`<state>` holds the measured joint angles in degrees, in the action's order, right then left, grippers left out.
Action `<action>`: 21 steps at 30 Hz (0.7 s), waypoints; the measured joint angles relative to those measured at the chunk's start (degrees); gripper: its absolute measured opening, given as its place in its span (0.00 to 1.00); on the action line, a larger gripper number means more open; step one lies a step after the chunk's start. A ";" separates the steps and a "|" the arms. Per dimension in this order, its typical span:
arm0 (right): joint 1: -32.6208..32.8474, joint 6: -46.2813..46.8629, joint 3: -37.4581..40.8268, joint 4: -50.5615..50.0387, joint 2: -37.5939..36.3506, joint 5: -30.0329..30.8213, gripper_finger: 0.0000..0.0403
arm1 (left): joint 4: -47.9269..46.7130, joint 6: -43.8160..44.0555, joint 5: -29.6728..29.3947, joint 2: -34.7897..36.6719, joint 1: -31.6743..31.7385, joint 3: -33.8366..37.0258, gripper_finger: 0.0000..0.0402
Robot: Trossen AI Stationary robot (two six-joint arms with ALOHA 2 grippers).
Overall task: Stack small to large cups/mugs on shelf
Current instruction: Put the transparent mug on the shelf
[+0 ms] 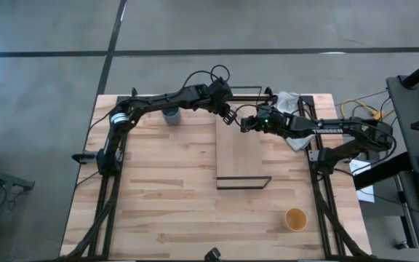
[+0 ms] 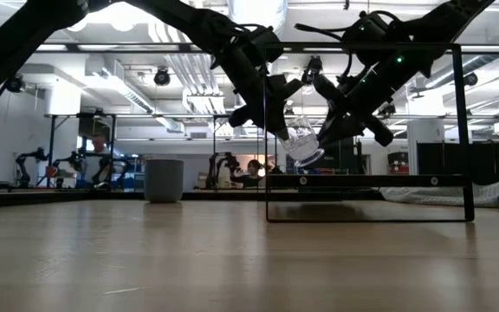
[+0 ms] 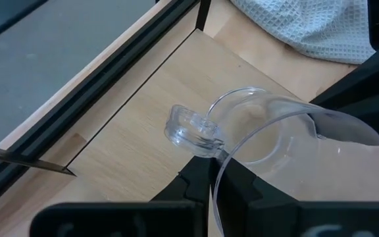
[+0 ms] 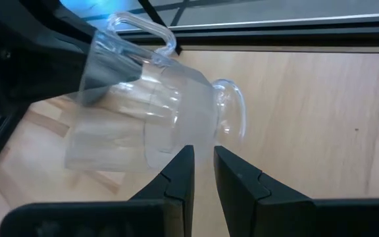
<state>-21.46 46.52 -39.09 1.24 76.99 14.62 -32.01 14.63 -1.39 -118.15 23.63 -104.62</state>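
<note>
A tiny clear glass with a handle hangs tilted in the air above the far end of the light-wood shelf. My left gripper is shut on it. My right gripper faces it from the right, its fingers a narrow gap apart just under the glass's handle. The blue-grey cup stands on its base on the tabletop left of the shelf's far end. The yellow-orange cup stands on the tabletop at the near right. My left gripper pinches the glass's wall at the rim, one finger inside and one outside. The fingers slant down from the table's left. The glass is lifted clear of the shelf, tilted, with its base lower and toward the right. My right gripper has nothing between its fingers; I cannot tell whether its fingertips touch the glass.
A white cloth lies at the far right beside the shelf. The shelf's black wire frames rise at its short ends. Bare tabletop lies left of and in front of the shelf.
</note>
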 joint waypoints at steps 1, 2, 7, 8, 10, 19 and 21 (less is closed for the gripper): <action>-0.13 0.00 0.00 -0.20 0.00 0.12 0.13 | -0.02 0.00 0.04 0.00 0.04 0.00 0.00; -0.26 0.00 0.00 -0.40 0.00 0.19 0.13 | 0.00 0.00 0.02 0.00 0.08 0.00 0.00; -0.34 0.00 0.00 -0.92 0.00 0.19 0.13 | -0.09 0.00 0.04 0.00 0.34 0.00 0.00; -0.34 0.00 0.00 -0.92 0.00 0.21 0.13 | -0.11 0.00 0.04 0.00 0.34 0.00 0.00; -0.34 0.00 0.00 -0.92 0.02 0.21 0.13 | -0.11 -0.02 0.04 0.00 0.39 0.00 0.00; -1.02 0.00 0.00 -0.94 0.04 0.23 0.13 | 0.05 -0.07 0.33 0.00 0.40 0.66 0.00; -1.02 -0.02 0.00 -0.94 0.04 0.23 0.13 | 0.16 -0.04 0.33 0.00 0.40 1.53 0.00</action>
<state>-22.48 46.50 -39.09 0.30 77.03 14.85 -31.85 14.59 -1.06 -118.15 24.03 -103.09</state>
